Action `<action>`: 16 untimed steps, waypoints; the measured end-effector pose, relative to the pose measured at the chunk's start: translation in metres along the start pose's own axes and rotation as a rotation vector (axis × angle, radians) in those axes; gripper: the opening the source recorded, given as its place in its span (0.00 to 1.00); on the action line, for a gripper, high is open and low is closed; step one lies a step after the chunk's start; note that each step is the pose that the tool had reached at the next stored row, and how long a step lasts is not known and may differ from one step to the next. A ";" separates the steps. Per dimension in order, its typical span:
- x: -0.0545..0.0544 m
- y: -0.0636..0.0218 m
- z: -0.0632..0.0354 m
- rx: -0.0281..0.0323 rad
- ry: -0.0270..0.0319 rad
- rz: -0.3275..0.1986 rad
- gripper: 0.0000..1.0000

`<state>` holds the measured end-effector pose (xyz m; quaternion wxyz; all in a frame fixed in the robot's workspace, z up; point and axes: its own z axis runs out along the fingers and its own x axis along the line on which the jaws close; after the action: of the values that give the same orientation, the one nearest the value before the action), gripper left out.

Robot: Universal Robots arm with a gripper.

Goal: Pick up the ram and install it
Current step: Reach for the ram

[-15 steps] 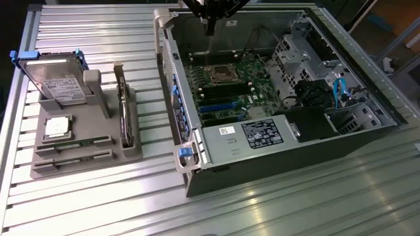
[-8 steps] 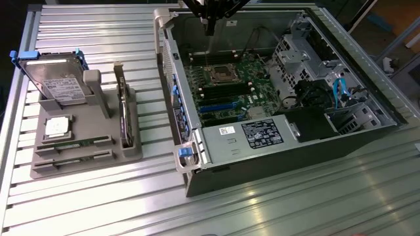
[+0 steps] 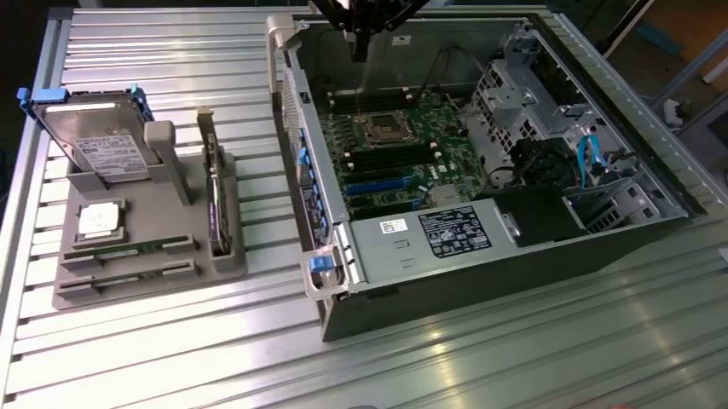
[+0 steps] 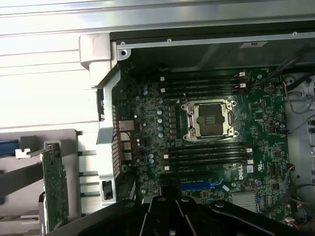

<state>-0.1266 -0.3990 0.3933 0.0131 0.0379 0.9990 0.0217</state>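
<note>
Black gripper [image 3: 360, 53], fingers pressed together, empty, over the open black computer case [image 3: 478, 294].
Thin green ram [image 3: 128, 249] in the grey tray [image 3: 170, 285]: best grasped squarely, mid-length.

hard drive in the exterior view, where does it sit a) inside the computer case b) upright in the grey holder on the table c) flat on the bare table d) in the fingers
b: the hard drive with blue tabs stands upright in the grey holder, to the exterior view's left of the computer case.
</note>
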 end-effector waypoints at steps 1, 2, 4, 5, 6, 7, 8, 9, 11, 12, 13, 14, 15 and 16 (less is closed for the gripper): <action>0.001 -0.0001 -0.0001 0.0000 0.0001 0.000 0.11; 0.003 -0.0002 -0.0001 0.0000 0.0000 0.000 0.11; 0.007 -0.0005 -0.0002 0.0000 0.0000 0.000 0.11; 0.010 -0.0007 -0.0003 0.0000 0.0000 0.000 0.11; 0.012 -0.0009 -0.0003 0.0000 0.0000 0.000 0.11; 0.013 -0.0010 -0.0004 0.0000 0.0000 0.000 0.11; 0.015 -0.0011 -0.0004 0.0001 0.0000 0.000 0.11; 0.016 -0.0012 -0.0005 0.0001 0.0001 0.000 0.11; 0.019 -0.0014 -0.0005 0.0000 0.0000 0.000 0.11; 0.021 -0.0016 -0.0006 0.0000 0.0000 0.000 0.11; 0.022 -0.0016 -0.0006 0.0000 0.0000 0.000 0.11; 0.024 -0.0017 -0.0006 0.0000 0.0000 0.000 0.11; 0.025 -0.0019 -0.0007 0.0000 0.0000 0.000 0.11; 0.027 -0.0020 -0.0007 0.0000 0.0000 0.000 0.11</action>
<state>-0.1535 -0.3989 0.3933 0.0131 0.0379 0.9990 0.0217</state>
